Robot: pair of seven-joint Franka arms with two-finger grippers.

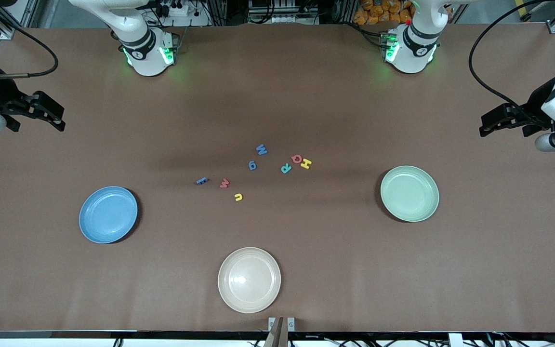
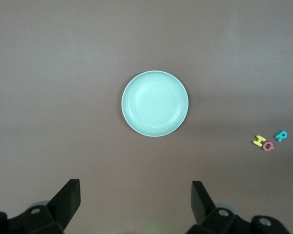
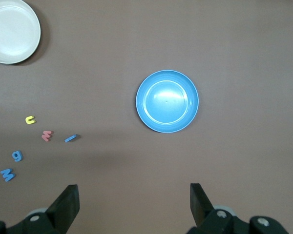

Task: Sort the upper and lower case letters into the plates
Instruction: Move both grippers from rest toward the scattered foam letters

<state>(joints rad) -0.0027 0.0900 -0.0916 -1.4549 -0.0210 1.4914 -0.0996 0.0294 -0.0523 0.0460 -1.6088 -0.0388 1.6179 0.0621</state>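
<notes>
1. We see the left gripper [image 2: 136, 204] wide open and empty over the table's end, green plate [image 1: 409, 193] nearest.
2. The right gripper [image 3: 134, 207] gapes empty by the blue plate [image 1: 108, 214].
3. Between the plates we read letters: M [image 1: 261, 149], g [image 1: 252, 165], R [image 1: 285, 168], Q [image 1: 297, 158], H [image 1: 305, 164], m [image 1: 224, 183], u [image 1: 238, 196].

A high front camera faces both robots across the whole counter [image 1: 277, 96]. Each wrist camera looks straight down from above: the left shares the green plate [image 2: 155, 103], the right the blue plate [image 3: 167, 101].
</notes>
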